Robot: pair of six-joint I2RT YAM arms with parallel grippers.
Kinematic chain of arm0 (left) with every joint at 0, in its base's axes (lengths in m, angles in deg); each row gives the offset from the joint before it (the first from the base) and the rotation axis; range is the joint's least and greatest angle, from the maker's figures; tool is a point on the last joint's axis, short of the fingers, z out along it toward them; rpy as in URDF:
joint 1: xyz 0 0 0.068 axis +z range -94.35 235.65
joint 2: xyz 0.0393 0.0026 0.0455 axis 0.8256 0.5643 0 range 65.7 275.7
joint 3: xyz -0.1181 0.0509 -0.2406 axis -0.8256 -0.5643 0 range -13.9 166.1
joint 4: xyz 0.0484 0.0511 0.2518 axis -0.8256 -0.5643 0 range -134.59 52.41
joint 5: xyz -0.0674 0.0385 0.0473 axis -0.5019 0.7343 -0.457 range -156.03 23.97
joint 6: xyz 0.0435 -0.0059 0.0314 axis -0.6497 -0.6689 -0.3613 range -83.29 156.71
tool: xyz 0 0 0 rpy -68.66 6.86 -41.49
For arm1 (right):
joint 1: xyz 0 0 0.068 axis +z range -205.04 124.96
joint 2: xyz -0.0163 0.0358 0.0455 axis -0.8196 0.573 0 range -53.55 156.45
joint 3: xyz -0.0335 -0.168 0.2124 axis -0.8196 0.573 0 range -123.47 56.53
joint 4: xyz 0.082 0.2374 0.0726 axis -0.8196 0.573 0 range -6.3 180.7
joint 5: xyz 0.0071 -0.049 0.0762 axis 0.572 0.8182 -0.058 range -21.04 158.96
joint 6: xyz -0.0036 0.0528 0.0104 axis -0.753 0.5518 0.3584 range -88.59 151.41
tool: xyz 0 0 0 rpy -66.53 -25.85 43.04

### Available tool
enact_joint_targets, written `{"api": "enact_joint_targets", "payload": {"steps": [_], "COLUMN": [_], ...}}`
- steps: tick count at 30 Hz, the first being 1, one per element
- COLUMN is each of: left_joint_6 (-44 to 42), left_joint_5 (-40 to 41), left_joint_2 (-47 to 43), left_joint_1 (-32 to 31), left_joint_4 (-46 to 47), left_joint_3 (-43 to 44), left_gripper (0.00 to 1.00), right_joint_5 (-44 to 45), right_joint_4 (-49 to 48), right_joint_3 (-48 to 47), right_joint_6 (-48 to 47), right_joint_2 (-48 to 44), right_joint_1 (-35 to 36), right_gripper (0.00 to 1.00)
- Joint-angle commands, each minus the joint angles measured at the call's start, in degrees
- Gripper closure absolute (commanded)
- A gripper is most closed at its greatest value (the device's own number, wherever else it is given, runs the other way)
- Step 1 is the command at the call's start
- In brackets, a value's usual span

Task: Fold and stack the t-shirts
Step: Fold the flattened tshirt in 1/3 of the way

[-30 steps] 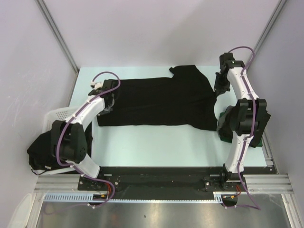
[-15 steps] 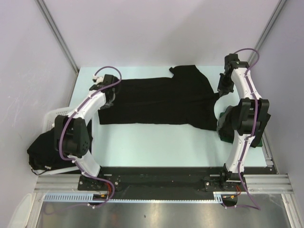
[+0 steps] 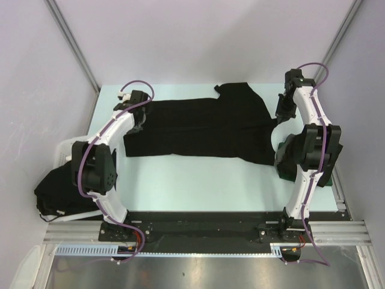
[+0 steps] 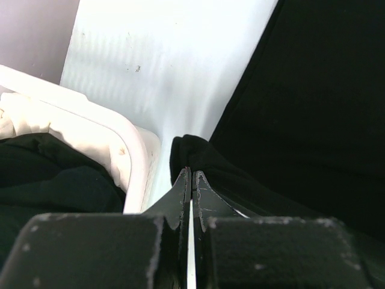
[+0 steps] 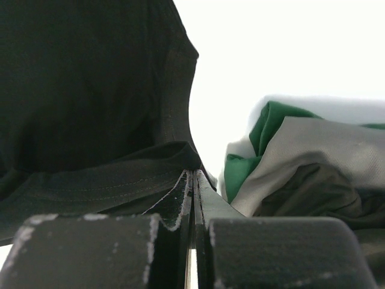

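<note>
One black t-shirt (image 3: 204,126) lies spread flat across the table, stretched between my two arms. At its left edge, my left gripper (image 3: 136,125) is shut on a pinched fold of the cloth (image 4: 186,150), with the jaws pressed together. At its right side, my right gripper (image 3: 278,118) is shut on the stitched hem (image 5: 120,174). More black t-shirts (image 3: 54,192) are heaped in and over the white basket (image 3: 67,147) at the left. The cloth between each pair of fingertips is hidden.
In the left wrist view the white basket rim (image 4: 129,144) is just left of my left gripper (image 4: 191,174). A bundle of green and white cloth (image 5: 301,156) (image 3: 281,148) lies beside my right gripper (image 5: 192,173) and shows under the right arm. Walls enclose the table.
My left gripper has moved toward the far side of the table, taking the shirt's left edge with it. The right gripper shifted slightly back and right, and the shirt lies straighter.
</note>
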Motion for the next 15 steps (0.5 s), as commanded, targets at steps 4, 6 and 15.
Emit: {"api": "enact_joint_targets", "payload": {"steps": [4,6,15], "left_joint_6": [-2.4,-2.5,-2.7], "left_joint_5": [4.1,3.9,3.9], "left_joint_2": [1.2,1.6,4.9], "left_joint_1": [2.2,2.2,2.2], "left_joint_4": [0.3,0.1,-0.3], "left_joint_3": [2.1,2.7,6.0], "left_gripper": [1.0,1.0,1.0], "right_joint_5": [3.2,3.1,3.2], "right_joint_4": [-0.3,-0.3,-0.3], "right_joint_3": [-6.6,-7.1,-7.0], "right_joint_6": [-1.6,-1.6,-1.6], "right_joint_2": [2.4,2.9,4.2], "right_joint_1": [-1.9,-1.9,-2.0], "right_gripper": [1.0,1.0,1.0]}}
